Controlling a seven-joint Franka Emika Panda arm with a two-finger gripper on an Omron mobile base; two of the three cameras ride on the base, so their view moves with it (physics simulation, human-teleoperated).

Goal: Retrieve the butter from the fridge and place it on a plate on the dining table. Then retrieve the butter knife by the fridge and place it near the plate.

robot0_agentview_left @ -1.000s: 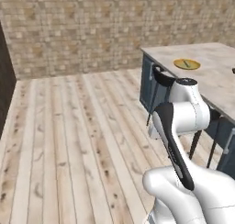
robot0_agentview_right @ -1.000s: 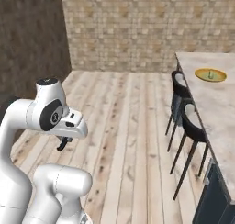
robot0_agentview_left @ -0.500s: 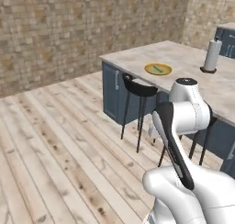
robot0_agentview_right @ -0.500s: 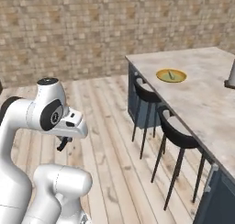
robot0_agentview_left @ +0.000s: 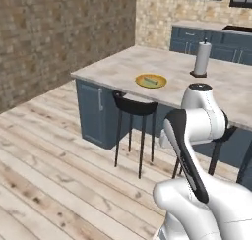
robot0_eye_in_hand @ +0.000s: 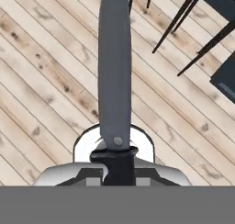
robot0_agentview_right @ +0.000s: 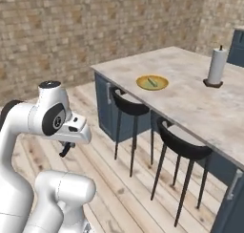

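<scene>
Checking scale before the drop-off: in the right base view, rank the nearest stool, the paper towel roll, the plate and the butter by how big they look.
1. Nearest stool, though being closest to the camera inflates it.
2. Paper towel roll and plate: too alike to rank.
3. Butter, a small stick lying on the plate.

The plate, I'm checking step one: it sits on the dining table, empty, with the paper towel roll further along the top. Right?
Not empty. The plate on the dining table already holds the butter, as the right base view shows. The paper towel roll does stand further along.
</scene>
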